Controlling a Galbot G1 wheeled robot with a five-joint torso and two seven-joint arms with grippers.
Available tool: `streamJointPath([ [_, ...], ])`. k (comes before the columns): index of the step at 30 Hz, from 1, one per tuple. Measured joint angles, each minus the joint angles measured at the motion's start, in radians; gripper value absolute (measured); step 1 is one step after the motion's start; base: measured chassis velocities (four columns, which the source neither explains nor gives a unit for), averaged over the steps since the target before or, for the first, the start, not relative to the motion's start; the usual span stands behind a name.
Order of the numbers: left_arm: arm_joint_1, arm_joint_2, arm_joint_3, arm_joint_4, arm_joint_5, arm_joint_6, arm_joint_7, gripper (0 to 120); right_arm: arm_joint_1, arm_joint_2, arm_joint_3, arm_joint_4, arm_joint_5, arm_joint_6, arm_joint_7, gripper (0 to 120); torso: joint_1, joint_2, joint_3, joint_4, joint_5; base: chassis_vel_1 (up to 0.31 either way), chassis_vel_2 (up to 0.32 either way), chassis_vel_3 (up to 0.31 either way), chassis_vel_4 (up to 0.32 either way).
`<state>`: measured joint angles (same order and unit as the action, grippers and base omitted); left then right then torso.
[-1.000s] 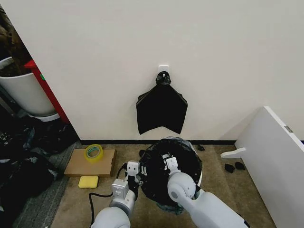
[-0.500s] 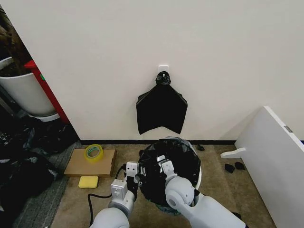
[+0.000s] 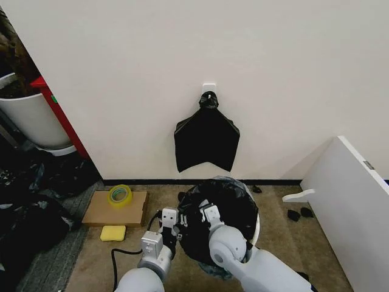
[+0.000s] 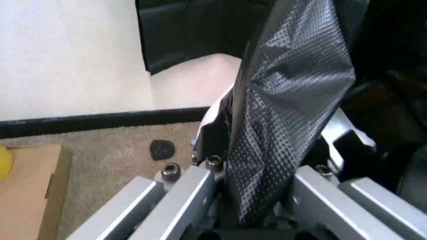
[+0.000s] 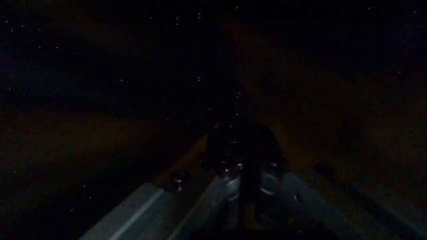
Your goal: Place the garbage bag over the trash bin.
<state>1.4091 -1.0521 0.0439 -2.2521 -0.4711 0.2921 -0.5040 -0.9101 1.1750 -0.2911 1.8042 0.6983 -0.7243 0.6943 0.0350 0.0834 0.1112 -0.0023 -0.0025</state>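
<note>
On the carpet by the wall, the garbage bag (image 3: 226, 207) drapes over the trash bin (image 3: 256, 228). Our left gripper (image 4: 257, 200) clamps a fold of the bag at the bin's left side. Our right gripper (image 3: 209, 214) sits in the bag's mouth; we cannot tell its fingers' state.

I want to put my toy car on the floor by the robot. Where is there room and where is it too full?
Bare carpet lies between the trash bin and the white board. The cardboard with the tape roll and yellow sponge fills the left. Both grippers, left gripper and right gripper, crowd the garbage bag.
</note>
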Motion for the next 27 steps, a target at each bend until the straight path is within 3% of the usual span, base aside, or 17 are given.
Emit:
streamJointPath([
  [4, -0.006, -0.001, -0.01, 0.008, -0.005, -0.001, 0.0, 0, -0.024, -0.023, 0.003, 0.045, 0.024, -0.003, -0.002, 0, 0.0, 0.0, 0.0, -0.0001, 0.0001, 0.0, 0.0, 0.0, 0.0],
  [11, -0.052, -0.019, -0.043, 0.072, -0.077, 0.0, -0.026, 0, -0.113, -0.102, 0.046, 0.279, 0.034, 0.01, -0.125, 1, 0.0, 0.0, 0.0, -0.0001, 0.0, 0.0, 0.0, 0.0, 0.0],
  [18, -0.087, -0.021, -0.09, 0.105, -0.21, 0.024, -0.071, 0, -0.208, -0.172, 0.171, 0.445, 0.043, 0.049, -0.285, 23, 0.0, 0.0, 0.0, 0.0, 0.0002, 0.0, 0.0, 0.0, 0.0],
  [21, -0.113, -0.02, -0.116, 0.109, -0.325, 0.049, -0.115, 0, -0.28, -0.224, 0.29, 0.53, 0.081, 0.096, -0.393, 38, 0.0, 0.0, 0.0, -0.0001, 0.0001, 0.0, 0.0, 0.0, 0.0],
  [27, -0.139, -0.014, -0.15, 0.117, -0.448, 0.063, -0.158, 0, -0.394, -0.278, 0.414, 0.65, 0.164, 0.136, -0.421, 60, 0.0, 0.0, 0.0, 0.0001, 0.0001, 0.0, 0.0, 0.0, 0.0],
])
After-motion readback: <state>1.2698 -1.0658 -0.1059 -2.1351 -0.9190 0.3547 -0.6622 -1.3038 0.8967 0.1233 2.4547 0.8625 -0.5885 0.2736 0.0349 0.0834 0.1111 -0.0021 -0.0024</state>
